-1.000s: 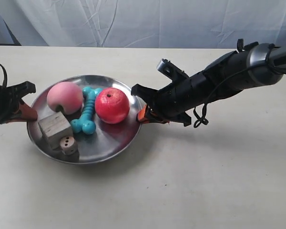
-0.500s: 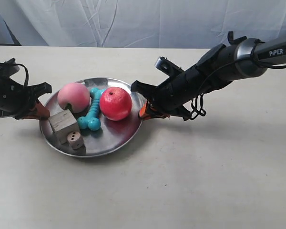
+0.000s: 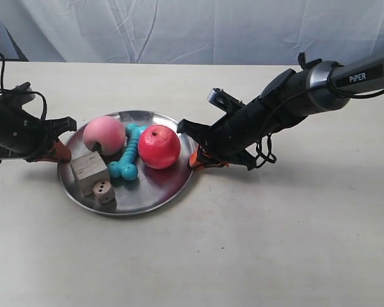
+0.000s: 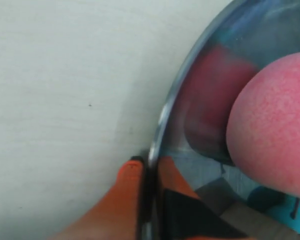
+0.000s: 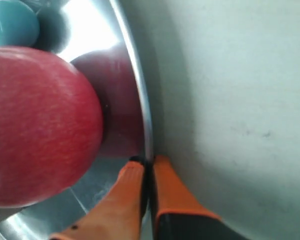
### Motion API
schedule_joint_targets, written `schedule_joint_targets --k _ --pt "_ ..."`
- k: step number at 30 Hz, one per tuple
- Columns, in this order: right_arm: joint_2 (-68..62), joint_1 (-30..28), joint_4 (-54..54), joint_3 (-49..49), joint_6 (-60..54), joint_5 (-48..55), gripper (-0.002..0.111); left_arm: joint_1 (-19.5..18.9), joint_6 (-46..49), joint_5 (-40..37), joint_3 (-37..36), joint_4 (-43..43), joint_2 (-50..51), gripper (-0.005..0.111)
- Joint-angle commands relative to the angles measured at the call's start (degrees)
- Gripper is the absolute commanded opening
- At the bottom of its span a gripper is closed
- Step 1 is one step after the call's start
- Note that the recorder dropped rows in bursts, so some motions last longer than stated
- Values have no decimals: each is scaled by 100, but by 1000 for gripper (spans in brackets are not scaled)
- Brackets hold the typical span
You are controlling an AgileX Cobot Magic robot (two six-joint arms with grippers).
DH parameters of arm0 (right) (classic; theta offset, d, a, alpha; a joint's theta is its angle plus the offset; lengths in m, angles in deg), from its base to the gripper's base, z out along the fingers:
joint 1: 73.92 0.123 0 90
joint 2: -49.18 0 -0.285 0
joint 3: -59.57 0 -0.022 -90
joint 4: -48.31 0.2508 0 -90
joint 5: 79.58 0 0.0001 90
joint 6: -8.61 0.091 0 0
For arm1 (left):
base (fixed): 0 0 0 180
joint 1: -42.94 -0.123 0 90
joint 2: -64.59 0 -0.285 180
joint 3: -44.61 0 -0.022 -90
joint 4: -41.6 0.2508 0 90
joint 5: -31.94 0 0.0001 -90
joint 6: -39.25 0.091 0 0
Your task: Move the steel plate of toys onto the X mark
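Observation:
The steel plate sits left of the middle of the exterior view. It carries a red apple, a pink peach, a teal bone toy, a pale wooden cube and a small die. My left gripper is shut on the plate's rim beside the peach. On the opposite rim, next to the apple, my right gripper is shut too. The X mark is out of view.
The plate rests on a pale tabletop that stretches wide to the front and right. A white cloth backdrop hangs behind the table's far edge. A cable loops under the right arm.
Both arms have carried the plate to the right and slightly away from the camera. The toys have kept their places on it.

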State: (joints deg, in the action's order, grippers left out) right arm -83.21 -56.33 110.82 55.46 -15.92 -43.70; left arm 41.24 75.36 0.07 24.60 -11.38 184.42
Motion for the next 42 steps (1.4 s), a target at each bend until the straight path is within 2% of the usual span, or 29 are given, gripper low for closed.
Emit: schedule_joint_targets --k 1,3,6,8,9,11,14,18,21,34,36,42 --pt "44 177 236 87 -245 464 -1 186 145 -371 58 -493 -9 8" --pt "44 177 192 87 -245 464 0 186 138 -371 58 -493 -9 16" --pt "44 177 193 87 -245 464 11 186 152 -371 58 -483 -9 29" --pt "44 177 193 87 -245 481 25 186 152 -371 58 -483 -9 36" --pt "44 177 193 87 -245 490 40 186 152 -371 58 -483 -9 39" --pt "56 177 193 87 -245 478 52 186 152 -393 58 -495 -9 39" --pt "191 177 120 87 -245 390 48 186 152 -405 58 -456 -35 39" --pt "476 177 -500 87 -229 271 37 186 152 -206 58 227 -238 36" --pt "515 177 -713 87 -193 314 37 186 140 -77 58 409 -340 31" --pt "471 188 -895 87 11 156 37 186 101 266 47 658 -341 31" --pt "471 188 -1135 87 32 125 37 186 101 197 47 673 -341 32" --pt "521 177 -2545 87 1112 125 37 186 52 106 47 774 -518 29"
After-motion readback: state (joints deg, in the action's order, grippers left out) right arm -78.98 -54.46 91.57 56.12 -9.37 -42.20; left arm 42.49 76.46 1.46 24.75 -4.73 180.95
